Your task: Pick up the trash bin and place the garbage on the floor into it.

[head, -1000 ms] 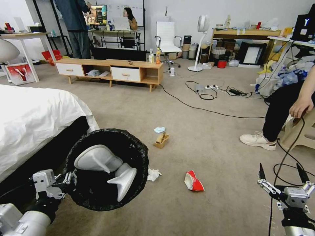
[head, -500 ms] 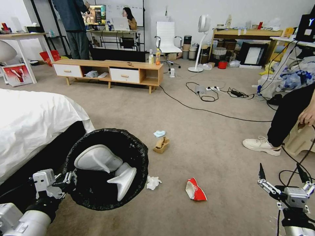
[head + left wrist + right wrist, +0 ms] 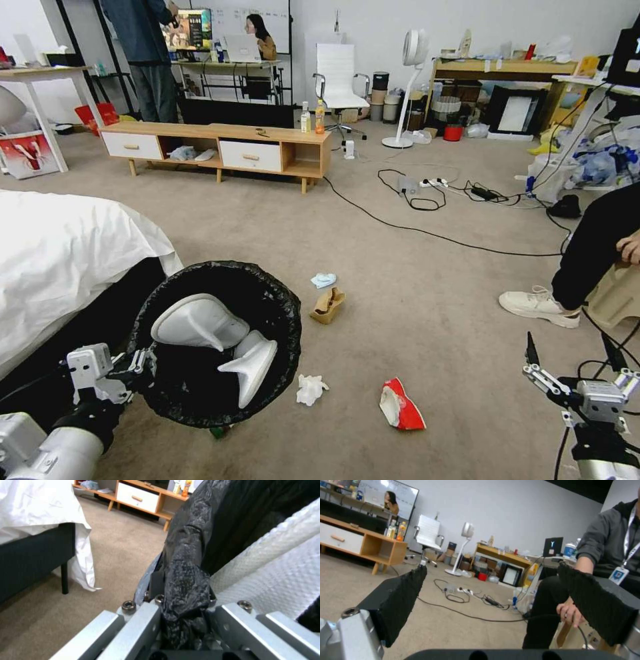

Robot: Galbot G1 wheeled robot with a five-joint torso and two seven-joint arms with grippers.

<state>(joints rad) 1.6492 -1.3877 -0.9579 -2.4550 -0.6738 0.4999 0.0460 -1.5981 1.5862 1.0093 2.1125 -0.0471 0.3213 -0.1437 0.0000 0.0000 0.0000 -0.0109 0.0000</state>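
Closer now, the red-and-white carton (image 3: 401, 405) lies between the bin-clamping left tool (image 3: 141, 365) and spread-fingered right tool (image 3: 572, 352).

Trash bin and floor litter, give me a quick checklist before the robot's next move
1. Left gripper clamped on the trash bin rim: ok, black liner pinched between its fingers.
2. Bin opening facing up: ok, white lid flaps tipped inward.
3. Right gripper free for a pick: ok, open and holding nothing.
4. Litter located: ok, white tissue, red-and-white carton, brown paper bag, blue mask all on the floor.
5. Path clear: not ok, black cables and a person's shoe beside the right gripper.
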